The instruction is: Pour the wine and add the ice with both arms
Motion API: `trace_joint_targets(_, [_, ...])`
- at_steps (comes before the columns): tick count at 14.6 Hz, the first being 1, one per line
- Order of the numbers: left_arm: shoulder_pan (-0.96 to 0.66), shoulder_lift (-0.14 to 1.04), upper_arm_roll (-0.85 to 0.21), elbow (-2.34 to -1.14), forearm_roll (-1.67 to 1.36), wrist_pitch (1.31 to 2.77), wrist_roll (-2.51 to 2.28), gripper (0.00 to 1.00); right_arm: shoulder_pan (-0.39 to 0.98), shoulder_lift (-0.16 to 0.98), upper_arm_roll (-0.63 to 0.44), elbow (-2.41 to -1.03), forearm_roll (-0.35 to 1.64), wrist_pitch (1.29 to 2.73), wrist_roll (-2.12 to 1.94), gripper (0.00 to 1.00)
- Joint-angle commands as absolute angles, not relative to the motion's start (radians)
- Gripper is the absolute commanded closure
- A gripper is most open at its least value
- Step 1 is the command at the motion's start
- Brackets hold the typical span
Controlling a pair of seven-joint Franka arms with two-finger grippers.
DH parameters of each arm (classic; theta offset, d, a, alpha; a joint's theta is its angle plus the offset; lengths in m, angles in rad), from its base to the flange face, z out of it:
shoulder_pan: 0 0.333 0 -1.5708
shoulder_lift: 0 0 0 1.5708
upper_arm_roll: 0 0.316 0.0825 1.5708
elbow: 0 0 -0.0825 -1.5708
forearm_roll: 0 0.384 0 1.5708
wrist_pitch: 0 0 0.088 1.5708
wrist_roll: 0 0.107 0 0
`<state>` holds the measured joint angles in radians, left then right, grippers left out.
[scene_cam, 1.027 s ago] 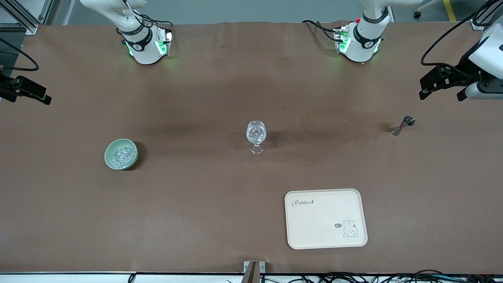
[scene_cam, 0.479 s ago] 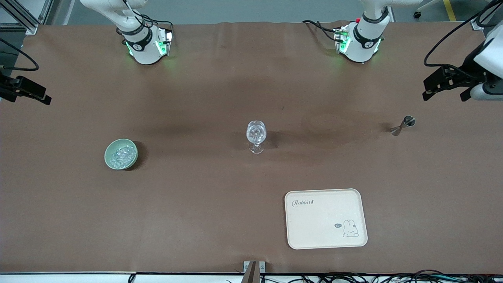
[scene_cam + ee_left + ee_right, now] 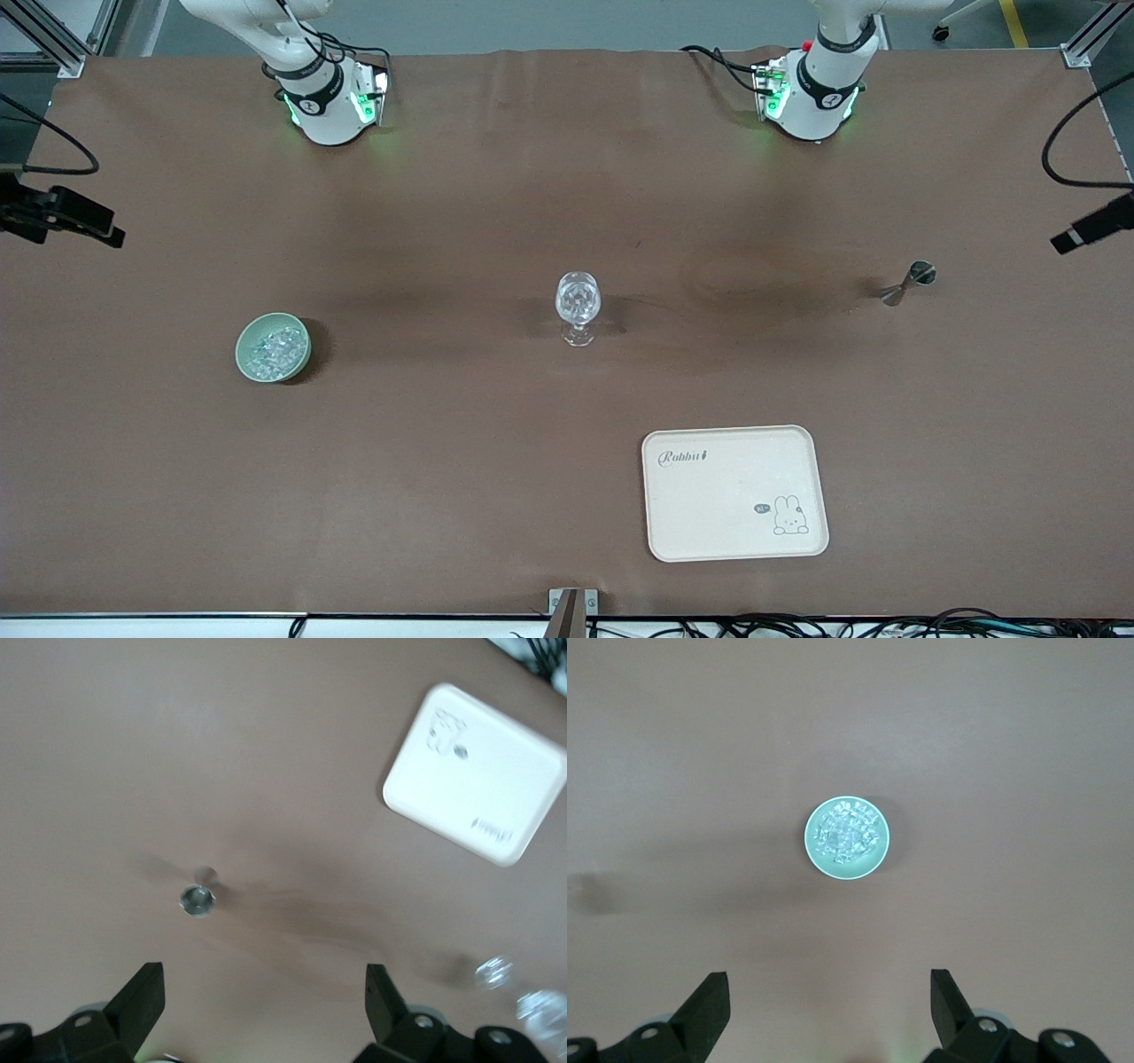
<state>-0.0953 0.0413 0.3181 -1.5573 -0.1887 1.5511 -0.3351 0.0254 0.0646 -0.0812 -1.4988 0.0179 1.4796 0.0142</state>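
Observation:
The silvery jigger (image 3: 908,283) stands on the brown table toward the left arm's end; no liquid shows in it. It also shows in the left wrist view (image 3: 197,899). The clear stemmed glass (image 3: 578,306) stands mid-table. The pale green bowl (image 3: 244,344) holds the clear ice bits (image 3: 276,350) toward the right arm's end. My left gripper (image 3: 263,997) is open and empty, high over the table's edge, with only a black part (image 3: 1094,228) showing in the front view. My right gripper (image 3: 830,1001) is open and empty above the table near the bowl (image 3: 810,849) and the ice (image 3: 847,831). It shows at the front view's edge (image 3: 89,221).
A cream tray (image 3: 726,496) with a rabbit drawing lies nearer the front camera than the glass, and shows in the left wrist view (image 3: 474,771). Both arm bases (image 3: 328,97) stand along the table's back edge.
My left gripper has drawn outward toward the table's end, almost out of the front view. My right gripper has shifted slightly. Nothing on the table has moved.

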Motion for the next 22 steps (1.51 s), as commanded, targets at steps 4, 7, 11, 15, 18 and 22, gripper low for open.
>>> trace_joint_targets(4, [-0.074,0.247,0.477,-1.549,-0.382,1.52,-0.575,0.0,0.032,0.115,-0.08,-1.808,0.015,1.825,-0.026,0.0])
trace_joint_targets(7, [-0.031,0.352,0.563,-1.552,-0.553,1.51,-0.589,0.0,0.023,0.146,-0.08,-1.969,0.015,2.059,-0.066,0.0])
trace_joint_targets(11, [-0.02,0.483,0.688,-1.653,-0.742,1.476,-0.455,0.0,0.014,0.196,-0.078,-2.123,0.015,2.322,-0.094,0.0])
trace_joint_targets(15, [-0.003,0.629,0.771,-1.695,-0.888,1.415,-0.338,0.0,0.017,0.261,-0.078,-2.195,0.015,2.506,-0.101,0.0])
trace_joint_targets(18, [-0.005,0.632,0.787,-1.817,-0.908,1.414,-0.229,0.0,0.02,0.293,-0.078,-2.197,0.015,2.536,-0.104,0.0])
trace_joint_targets(22, [-0.021,0.643,0.805,-1.855,-0.965,1.42,-0.192,0.0,0.034,0.317,-0.08,-2.197,0.015,2.571,-0.107,0.17])
